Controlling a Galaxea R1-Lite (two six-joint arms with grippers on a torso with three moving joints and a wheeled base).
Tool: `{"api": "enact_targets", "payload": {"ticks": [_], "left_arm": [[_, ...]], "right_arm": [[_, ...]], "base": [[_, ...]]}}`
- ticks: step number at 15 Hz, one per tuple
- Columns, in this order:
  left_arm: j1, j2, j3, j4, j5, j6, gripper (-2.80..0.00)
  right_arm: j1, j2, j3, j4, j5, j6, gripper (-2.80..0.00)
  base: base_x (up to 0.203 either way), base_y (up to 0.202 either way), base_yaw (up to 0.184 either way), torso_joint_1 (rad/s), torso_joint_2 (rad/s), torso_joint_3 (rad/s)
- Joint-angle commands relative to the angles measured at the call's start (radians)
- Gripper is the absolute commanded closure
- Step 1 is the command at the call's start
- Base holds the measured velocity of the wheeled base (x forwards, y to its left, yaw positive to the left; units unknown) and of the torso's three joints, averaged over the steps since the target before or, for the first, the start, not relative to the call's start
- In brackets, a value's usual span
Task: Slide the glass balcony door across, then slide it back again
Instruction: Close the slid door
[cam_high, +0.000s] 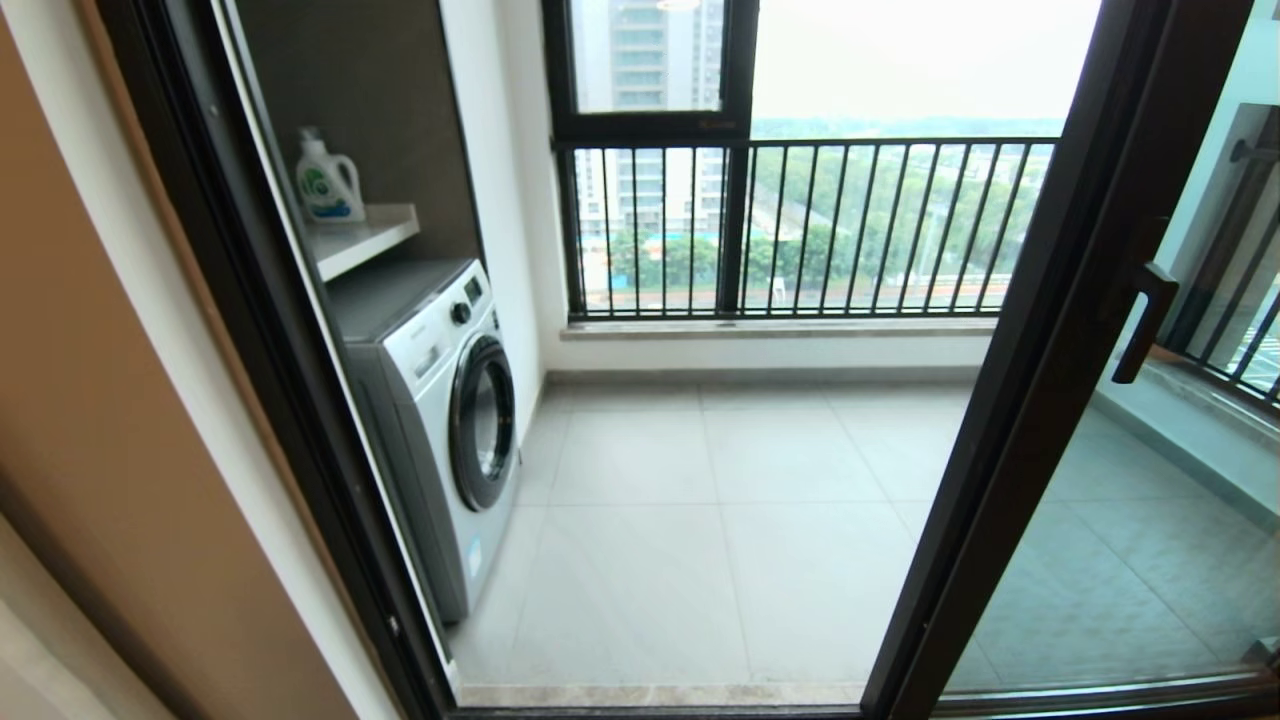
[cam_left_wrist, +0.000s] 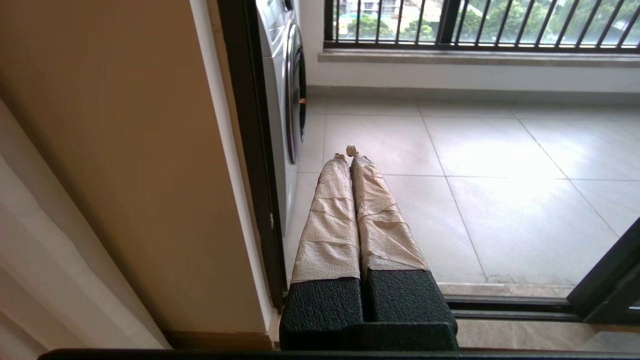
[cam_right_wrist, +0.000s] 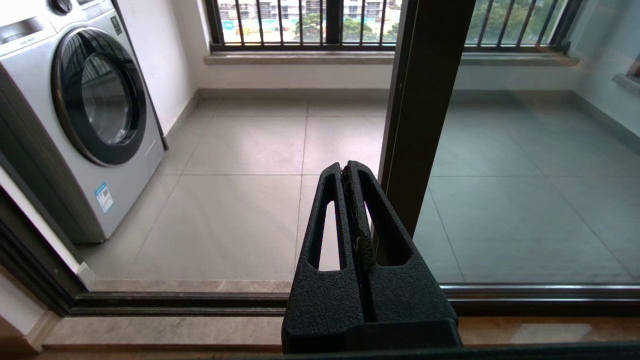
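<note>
Head view: glass balcony door (cam_high: 1050, 400) stands at right, doorway open, bar handle (cam_high: 1145, 320) on its frame, neither arm visible. Left wrist view: left pincer (cam_left_wrist: 350, 152) closed, empty, low by the left jamb (cam_left_wrist: 250, 150). Right wrist view: right pincer (cam_right_wrist: 346, 167) closed, empty, just beside the door frame. Risk: closed fingers can slip off the frame, and the handle is far above.
</note>
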Motion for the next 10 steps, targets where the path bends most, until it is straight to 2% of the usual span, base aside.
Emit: {"api": "enact_targets", "payload": {"ticks": [1,4,7,10], "left_arm": [[0.000,0.001,0.000,0.000,0.001,0.000,0.00],[0.000,0.001,0.000,0.000,0.001,0.000,0.00],[0.000,0.001,0.000,0.000,0.001,0.000,0.00],[0.000,0.001,0.000,0.000,0.001,0.000,0.00]], "right_arm": [[0.000,0.000,0.006,-0.008,0.000,0.019,0.00],[0.000,0.000,0.001,-0.014,-0.012,-0.013,0.00],[0.000,0.063,-0.176,-0.014,0.015,-0.034,0.00],[0.001,0.293,-0.374,-0.021,0.049,-0.010,0.00]], "base": [[0.000,0.000,0.000,0.000,0.00,0.000],[0.000,0.000,0.000,0.000,0.00,0.000],[0.000,0.000,0.000,0.000,0.00,0.000],[0.000,0.000,0.000,0.000,0.00,0.000]]}}
